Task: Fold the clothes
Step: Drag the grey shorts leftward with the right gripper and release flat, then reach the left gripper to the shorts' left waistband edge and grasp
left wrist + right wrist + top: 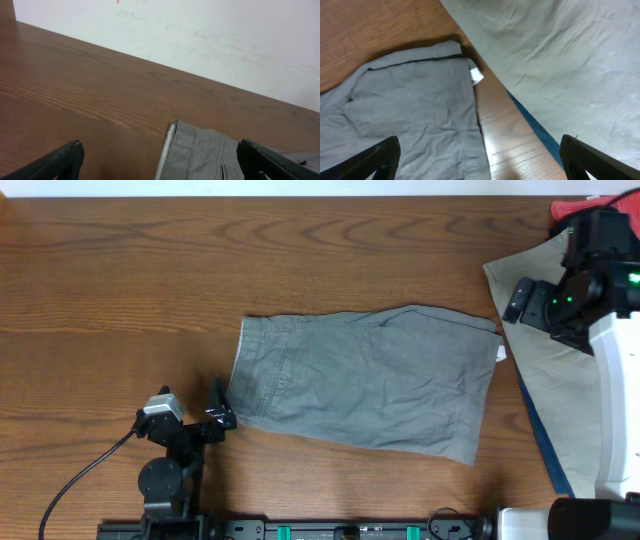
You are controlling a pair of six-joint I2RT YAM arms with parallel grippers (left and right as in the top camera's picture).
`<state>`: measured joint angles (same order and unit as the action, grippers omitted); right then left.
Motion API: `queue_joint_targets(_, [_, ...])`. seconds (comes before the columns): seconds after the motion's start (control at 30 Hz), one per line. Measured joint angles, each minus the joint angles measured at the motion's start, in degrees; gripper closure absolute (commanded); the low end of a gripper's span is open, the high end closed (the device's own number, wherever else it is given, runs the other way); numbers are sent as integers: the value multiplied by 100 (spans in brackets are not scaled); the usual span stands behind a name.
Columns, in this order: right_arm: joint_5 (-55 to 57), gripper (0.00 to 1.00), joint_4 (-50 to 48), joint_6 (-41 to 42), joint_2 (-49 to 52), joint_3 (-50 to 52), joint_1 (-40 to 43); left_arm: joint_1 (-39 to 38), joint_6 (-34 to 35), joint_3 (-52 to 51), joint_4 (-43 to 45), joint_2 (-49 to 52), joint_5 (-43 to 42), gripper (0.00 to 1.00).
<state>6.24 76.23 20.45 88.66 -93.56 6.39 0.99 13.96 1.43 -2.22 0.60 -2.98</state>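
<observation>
Left jaws spread just left of grey shorts [200, 155].

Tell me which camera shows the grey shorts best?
The overhead view: the grey shorts lie whole, spread flat. The left wrist view catches only one corner; the right wrist view only one end, with a white tag.

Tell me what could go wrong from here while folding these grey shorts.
The open left gripper hangs just left of the grey shorts; it may pinch only the top layer, or push the fabric into wrinkles. The khaki shorts lie close beside the grey pair's other edge, so the open right gripper might snag them too.
</observation>
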Motion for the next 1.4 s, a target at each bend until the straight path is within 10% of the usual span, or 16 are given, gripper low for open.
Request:
queue_joint_targets(0.43, [-350, 1, 2, 0, 0, 0, 83, 0, 136, 0, 4, 0, -39, 2])
queue_joint_targets(0.93, [-391, 1, 0, 0, 0, 0, 83, 0, 3115, 0, 197, 0, -2459, 2])
queue_joint_targets(1.4, [-393, 1, 0, 0, 0, 0, 83, 0, 2406, 179, 748, 236, -3005, 2])
